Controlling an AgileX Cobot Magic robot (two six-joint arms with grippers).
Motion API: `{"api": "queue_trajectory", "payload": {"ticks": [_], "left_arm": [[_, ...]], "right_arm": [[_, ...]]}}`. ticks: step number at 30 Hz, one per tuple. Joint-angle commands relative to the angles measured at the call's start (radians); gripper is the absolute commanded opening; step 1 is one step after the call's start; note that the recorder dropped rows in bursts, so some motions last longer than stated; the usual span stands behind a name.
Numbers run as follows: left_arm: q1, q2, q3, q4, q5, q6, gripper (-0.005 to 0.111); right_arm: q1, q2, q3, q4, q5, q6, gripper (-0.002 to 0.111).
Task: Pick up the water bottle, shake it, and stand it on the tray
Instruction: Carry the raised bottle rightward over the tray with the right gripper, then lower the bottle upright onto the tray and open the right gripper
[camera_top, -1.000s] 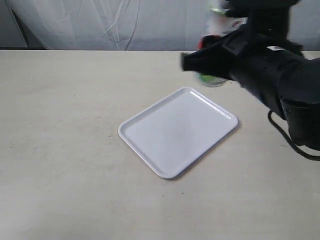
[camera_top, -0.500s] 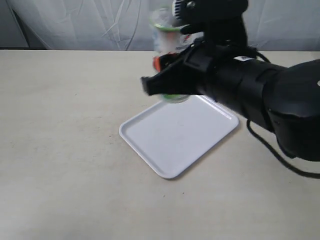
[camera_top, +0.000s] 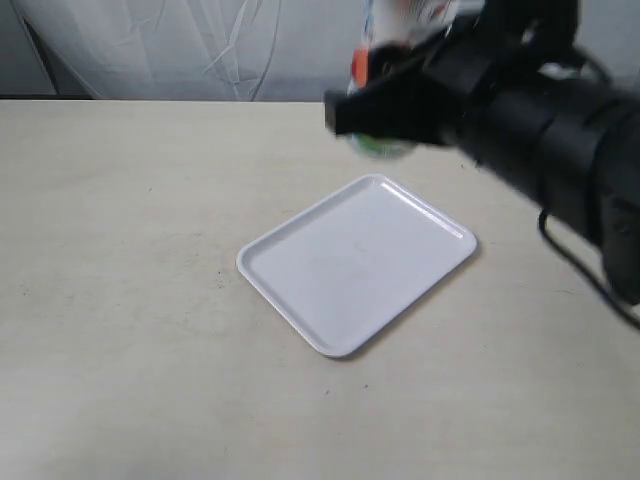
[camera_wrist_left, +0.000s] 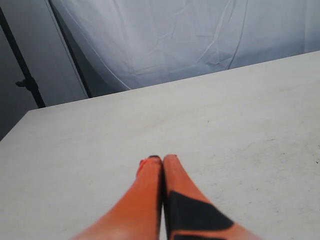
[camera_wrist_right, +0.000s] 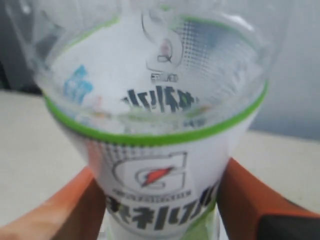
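Right jaws clamp water bottle — aloft, near tray; left jaws pressed together.

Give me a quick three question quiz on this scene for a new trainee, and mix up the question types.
1. True or false: the water bottle stands on the tray.
2. Fill in: the left gripper has its fingers pressed ____, with nothing between them.
3. Which gripper clamps the water bottle? A) left gripper B) right gripper C) both

Key:
1. False. It is held in the air, off the tray.
2. Shut.
3. B.
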Motion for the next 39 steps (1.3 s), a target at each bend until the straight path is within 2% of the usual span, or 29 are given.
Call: {"api": "queue_trajectory", "payload": {"ticks": [1, 4, 10, 15, 19, 21, 23, 28, 32, 33, 37, 39], "left_arm": [[0.000, -0.005, 0.004, -0.002, 0.002, -0.002, 0.000], [0.000, -0.005, 0.004, -0.002, 0.002, -0.002, 0.000], [0.000, -0.005, 0.004, -0.002, 0.002, -0.002, 0.000], [0.000, -0.005, 0.004, -0.002, 0.002, -0.002, 0.000], [0.000, -0.005, 0.004, -0.002, 0.002, -0.002, 0.000], [0.000, -0.005, 0.004, -0.002, 0.002, -0.002, 0.000], [0.000, -0.005, 0.004, -0.002, 0.002, -0.002, 0.000], [0.000, -0.005, 0.004, -0.002, 0.002, -0.002, 0.000], [0.000, -0.005, 0.004, -0.002, 0.002, -0.002, 0.000], [0.000, -0.005, 0.004, -0.002, 0.002, -0.002, 0.000], [0.000, -0.005, 0.004, -0.002, 0.002, -0.002, 0.000], [0.000, -0.005, 0.004, -0.002, 0.002, -0.002, 0.000]], "right_arm": [[-0.002, 0.092, 0.072, -0.012, 0.029, 0.061, -0.001], [-0.002, 0.044, 0.037, -0.139, -0.001, 0.088, -0.001], [-0.002, -0.093, -0.061, -0.215, -0.080, 0.088, -0.001], [-0.002, -0.021, 0.039, -0.197, -0.064, 0.132, -0.001], [-0.002, 0.053, 0.151, -0.285, -0.173, 0.376, -0.001], [-0.014, 0.082, 0.182, -0.431, -0.236, 0.494, -0.001], [-0.058, 0.116, 0.185, -0.606, -0.192, 0.559, -0.001], [-0.300, 0.235, 0.183, -1.025, -0.145, 1.070, -0.001], [-0.423, 0.325, 0.183, -1.574, -0.298, 1.374, -0.001], [-0.444, 0.353, 0.183, -1.638, -0.348, 1.401, -0.001], [-0.498, 0.469, 0.176, -1.639, -0.379, 1.379, -0.001], [-0.523, 0.523, 0.170, -1.700, -0.397, 1.377, -0.001]]}}
